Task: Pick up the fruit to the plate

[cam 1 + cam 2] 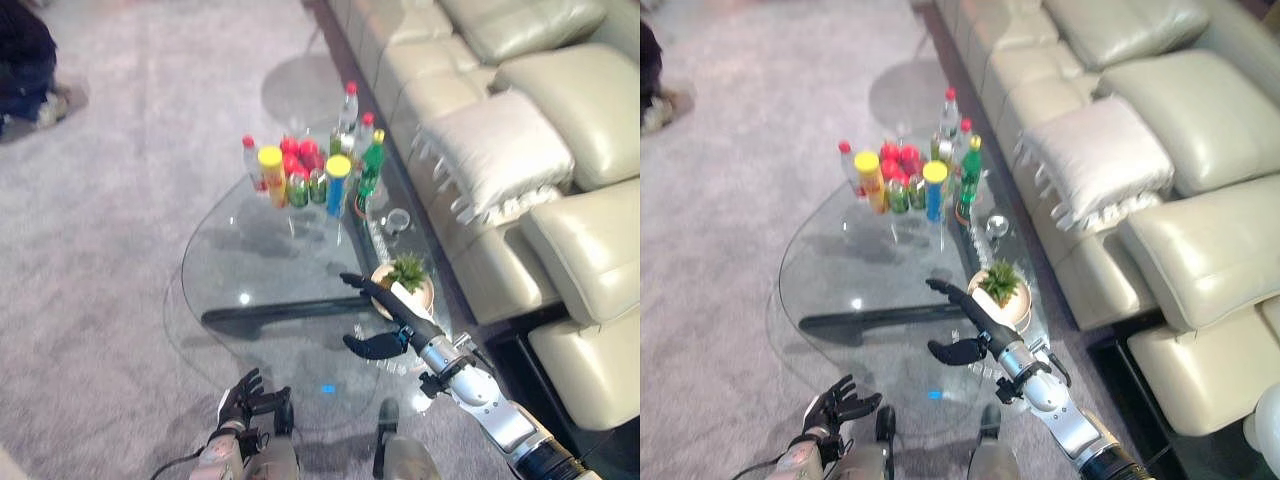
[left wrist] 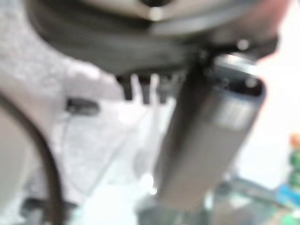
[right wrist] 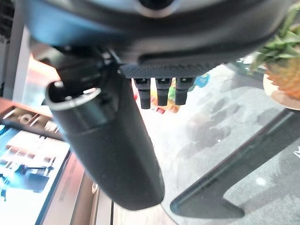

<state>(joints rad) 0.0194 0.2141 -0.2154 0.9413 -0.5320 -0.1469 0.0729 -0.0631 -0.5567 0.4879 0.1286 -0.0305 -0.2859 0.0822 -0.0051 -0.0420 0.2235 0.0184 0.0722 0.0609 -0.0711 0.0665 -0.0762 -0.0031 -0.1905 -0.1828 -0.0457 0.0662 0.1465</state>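
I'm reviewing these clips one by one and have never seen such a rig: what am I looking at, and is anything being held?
A two-armed humanoid robot looks down at an oval glass coffee table beside a cream leather sofa. The two wide pictures come from its head camera; the two close ones from cameras on its wrists. On the table stand a cluster of colourful bottles and cans and a small pineapple on a round plate. The right robot hand reaches out open beside that plate, holding nothing. The left robot hand hangs low near the table's near edge, open and empty.
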